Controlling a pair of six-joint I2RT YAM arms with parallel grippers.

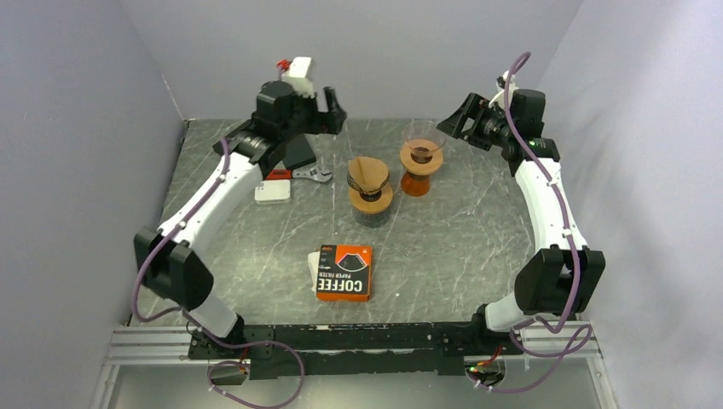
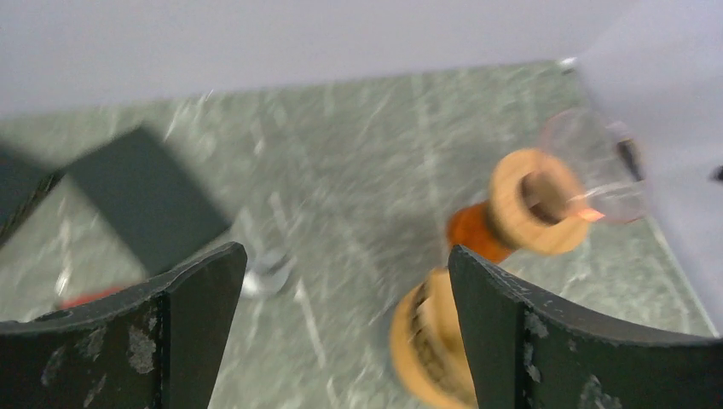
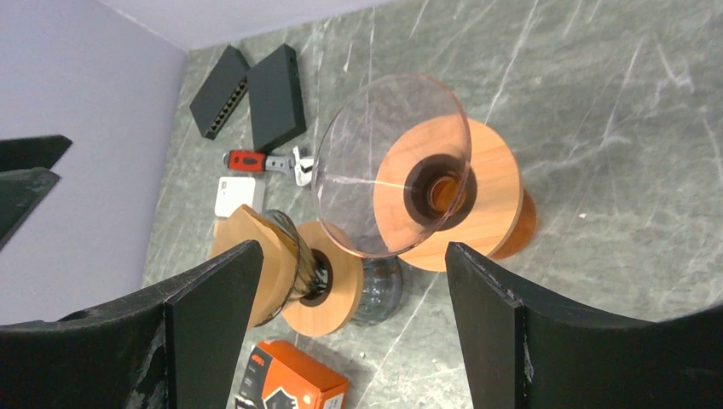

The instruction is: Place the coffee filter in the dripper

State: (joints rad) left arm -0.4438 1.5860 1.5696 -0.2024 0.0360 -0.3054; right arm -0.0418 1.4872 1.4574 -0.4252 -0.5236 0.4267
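A brown paper coffee filter (image 1: 368, 169) sits in the dark glass dripper (image 1: 370, 194), which has a wooden collar, at mid table. It also shows in the right wrist view (image 3: 249, 223). A second dripper (image 1: 422, 158), a clear glass cone on a wooden collar and orange base, stands just right of it and is empty (image 3: 394, 162). The orange coffee filter box (image 1: 344, 273) lies nearer the arms. My left gripper (image 1: 332, 109) is open and empty, raised behind and left of the drippers. My right gripper (image 1: 452, 121) is open and empty, raised right of the clear dripper.
Two black boxes (image 3: 256, 94), a red-handled wrench (image 1: 309, 174) and a small white device (image 1: 272, 191) lie at the back left. Grey walls close in the table on the left, back and right. The left wrist view is blurred.
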